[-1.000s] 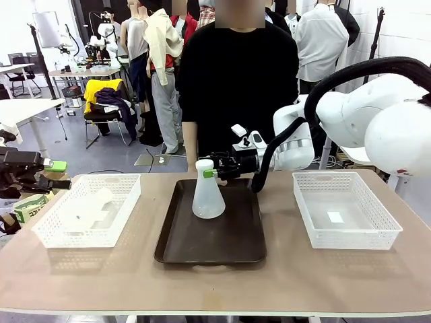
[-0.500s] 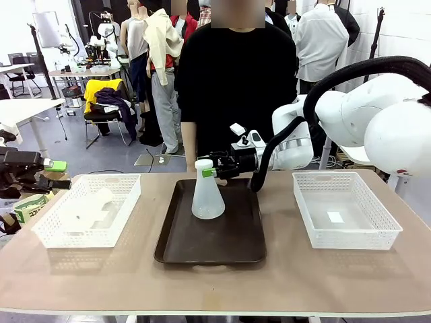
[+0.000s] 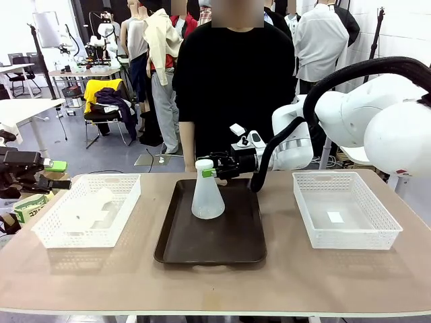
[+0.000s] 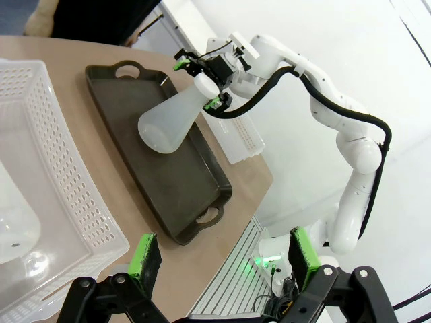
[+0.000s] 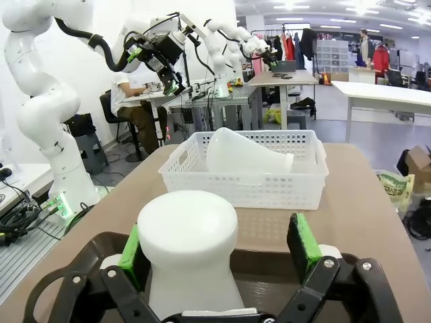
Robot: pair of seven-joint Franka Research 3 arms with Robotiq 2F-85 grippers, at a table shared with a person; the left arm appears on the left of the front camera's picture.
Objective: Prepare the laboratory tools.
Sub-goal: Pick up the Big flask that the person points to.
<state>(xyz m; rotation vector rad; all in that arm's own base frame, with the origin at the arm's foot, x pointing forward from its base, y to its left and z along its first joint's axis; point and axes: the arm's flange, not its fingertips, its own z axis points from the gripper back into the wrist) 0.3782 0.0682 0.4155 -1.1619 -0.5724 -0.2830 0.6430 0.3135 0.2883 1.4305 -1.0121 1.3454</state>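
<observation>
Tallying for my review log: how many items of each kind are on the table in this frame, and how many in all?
Dark brown tray: 1
White mesh baskets: 2, left basket and right basket
Frosted conical flasks: 2, upright flask on the tray, lying flask in the left basket
Total: 5

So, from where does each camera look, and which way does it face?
Front: fixed between the arms, facing the person across the table; the right arm enters from the right.
Left wrist: rides that wrist, looking past the open left hand over the tray toward the right arm.
Right wrist: rides that wrist, looking past the right hand, open around the standing flask, at the left basket.
Shared: all three show that flask.
</observation>
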